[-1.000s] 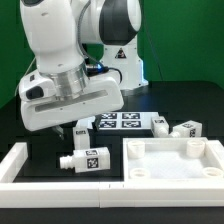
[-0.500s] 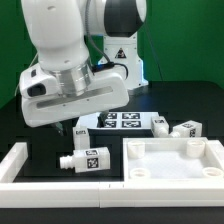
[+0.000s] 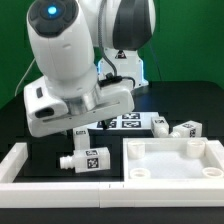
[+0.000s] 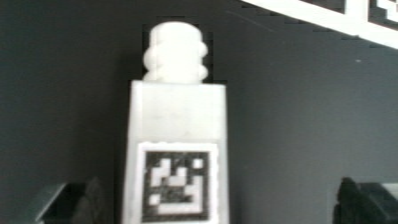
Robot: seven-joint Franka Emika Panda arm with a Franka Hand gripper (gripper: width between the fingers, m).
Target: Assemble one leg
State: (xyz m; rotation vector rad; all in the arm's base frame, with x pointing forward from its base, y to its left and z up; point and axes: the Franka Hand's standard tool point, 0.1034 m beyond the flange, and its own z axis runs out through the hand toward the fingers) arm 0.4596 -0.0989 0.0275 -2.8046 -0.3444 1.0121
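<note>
A small white leg [image 3: 85,158] with a black-and-white tag lies on its side on the black table, just left of the tabletop [image 3: 170,148]. In the wrist view the leg [image 4: 178,130] lies lengthwise between my fingers, round end pointing away and tag near me. My gripper [image 4: 217,205] is open, with one dark fingertip [image 4: 64,205] on each side of the leg and not touching it. In the exterior view the gripper [image 3: 80,136] hangs just above the leg, mostly hidden by the white hand.
Two more legs [image 3: 160,123] [image 3: 187,129] lie behind the tabletop at the exterior view's right. The marker board [image 3: 127,121] lies behind my hand. A white raised border [image 3: 20,160] runs along the left and front of the table.
The arm has swung and leaned forward. The hand has stayed at about the same height and moved slightly left, closer over the leg. The leg has not moved.
</note>
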